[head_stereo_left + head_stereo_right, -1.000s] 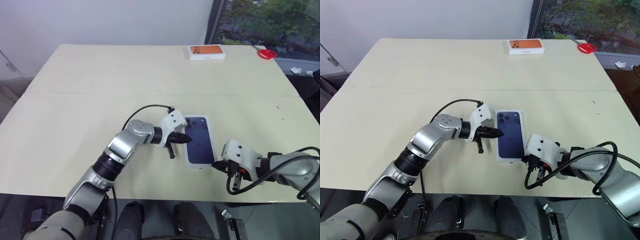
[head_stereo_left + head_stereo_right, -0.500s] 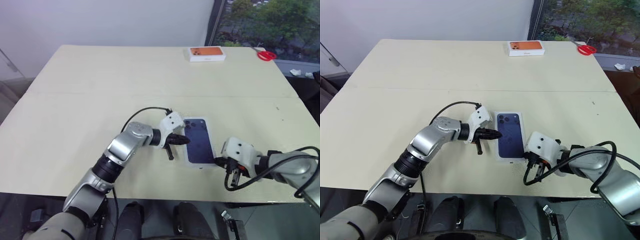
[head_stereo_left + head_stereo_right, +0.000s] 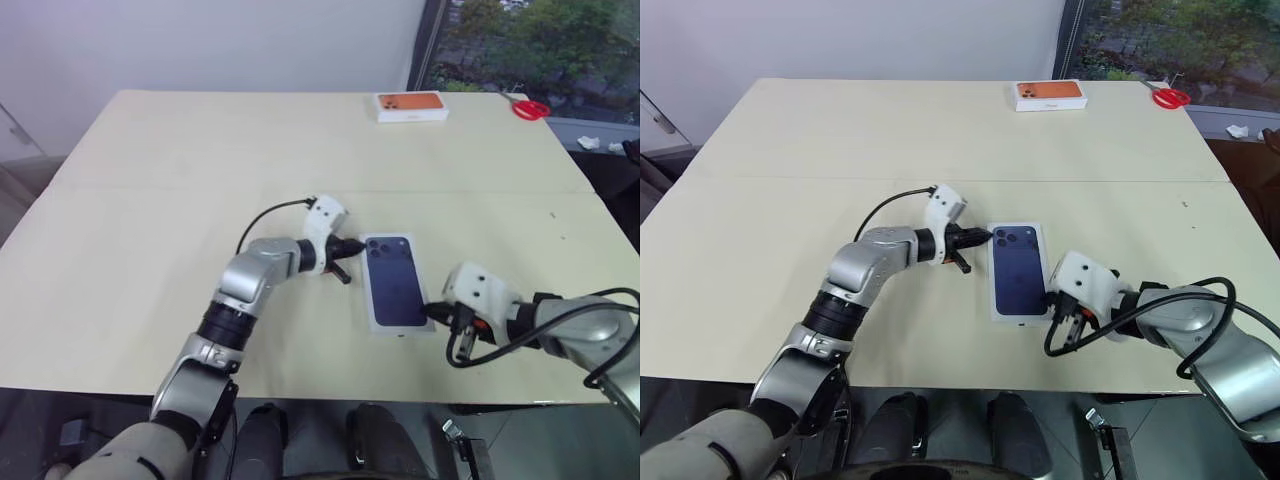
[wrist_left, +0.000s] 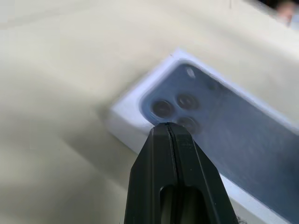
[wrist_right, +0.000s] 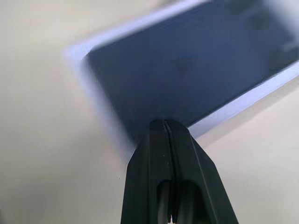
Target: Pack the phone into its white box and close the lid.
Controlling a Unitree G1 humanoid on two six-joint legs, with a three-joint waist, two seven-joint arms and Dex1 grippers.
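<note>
Cream desk (image 3: 150, 200) by a window. Your lid (image 3: 1019, 270), phone print up, lies lengthwise away from you, seated on the box. Left end effector (image 3: 980, 238), fingers together, at its far-left corner; right end effector (image 3: 1055, 300), fingers together, at its near-right edge.

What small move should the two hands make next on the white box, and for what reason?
Probably press the lid down gently at both ends. It already sits on the white box with its printed phone facing up. The shut left hand is at the far corner by the printed cameras, and the shut right hand is at the near corner. Whether the lid is fully seated cannot be told.
</note>
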